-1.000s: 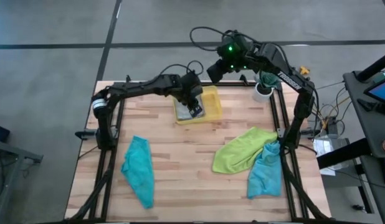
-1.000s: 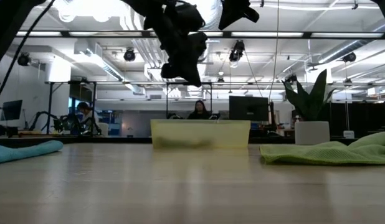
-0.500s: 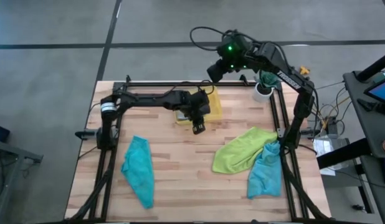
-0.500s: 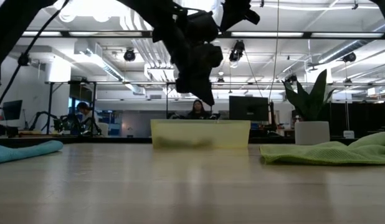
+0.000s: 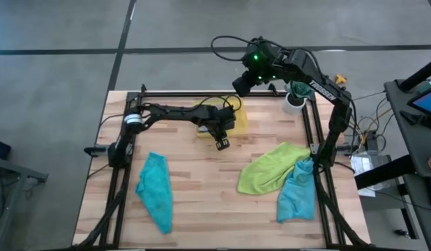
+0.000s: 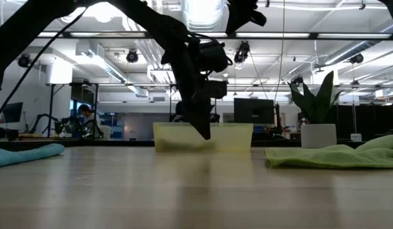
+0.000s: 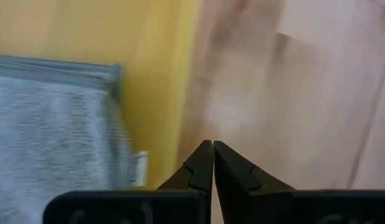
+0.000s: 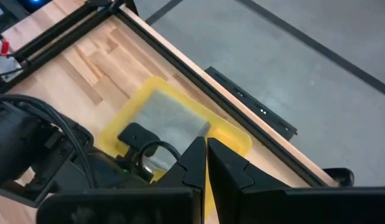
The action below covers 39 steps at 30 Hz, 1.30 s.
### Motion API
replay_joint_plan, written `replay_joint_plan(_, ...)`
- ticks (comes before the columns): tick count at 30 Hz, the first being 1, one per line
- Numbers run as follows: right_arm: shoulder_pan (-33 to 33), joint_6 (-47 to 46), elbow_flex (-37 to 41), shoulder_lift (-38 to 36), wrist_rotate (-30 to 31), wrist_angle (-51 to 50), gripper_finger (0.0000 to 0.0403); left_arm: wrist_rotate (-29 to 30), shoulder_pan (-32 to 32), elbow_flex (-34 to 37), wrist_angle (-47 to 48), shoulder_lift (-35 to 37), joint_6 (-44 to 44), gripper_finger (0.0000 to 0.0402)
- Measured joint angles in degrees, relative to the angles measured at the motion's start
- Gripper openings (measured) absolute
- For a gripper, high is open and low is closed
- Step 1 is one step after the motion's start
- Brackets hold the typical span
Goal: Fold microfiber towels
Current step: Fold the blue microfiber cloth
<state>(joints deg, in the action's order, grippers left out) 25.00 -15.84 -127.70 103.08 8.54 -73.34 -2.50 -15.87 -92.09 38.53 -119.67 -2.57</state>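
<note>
Grey towel [image 7: 49, 137] in yellow bin [image 7: 155, 81], lime towel [image 5: 271, 167], teal towels [image 5: 155, 189]

Left tool [image 5: 220, 144] now off yellow bin [image 5: 238, 120]

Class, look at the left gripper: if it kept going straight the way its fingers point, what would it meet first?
Most likely the bare wooden table. The left gripper, fingers shut and empty, points down just beside the yellow bin, which holds the grey towel.

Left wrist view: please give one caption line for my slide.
Shut left hand above table, beside yellow bin holding grey towel.
</note>
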Motion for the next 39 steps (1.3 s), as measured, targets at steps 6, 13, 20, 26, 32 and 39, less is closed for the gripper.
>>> replay_joint_plan(6, 0.02, 0.21, 0.00, -0.28, 0.01, 0.12, 0.0011, 4.91, -1.76, 0.00, 2.24, 0.38, 0.47, 0.0000)
replay_joint_plan(13, 0.02, 0.40, 0.00, -0.28, 0.03, 0.22, 0.0011, 6.29, -4.33, 0.00, 3.70, 0.45, 3.00, 0.0000)
replay_joint_plan(20, 0.02, 0.73, 0.00, -0.28, 0.04, 0.24, 0.0011, 7.19, -5.48, -0.25, 5.01, 0.49, 4.68, 0.0000)
replay_joint_plan(26, 0.02, 1.14, 0.00, -0.28, 0.04, 0.33, 0.0011, 7.21, -5.21, -2.74, 7.02, 1.13, 4.42, 0.0000)
replay_joint_plan(32, 0.02, 1.55, 0.00, -0.97, 0.03, 0.39, 0.0011, 7.32, -4.22, -3.41, 7.22, 6.24, 3.61, 0.0000)
replay_joint_plan(39, 0.04, 2.77, 0.00, -3.78, 0.37, 1.25, 0.0011, 7.01, -2.98, -2.86, 9.00, 9.98, 1.33, 0.0000)
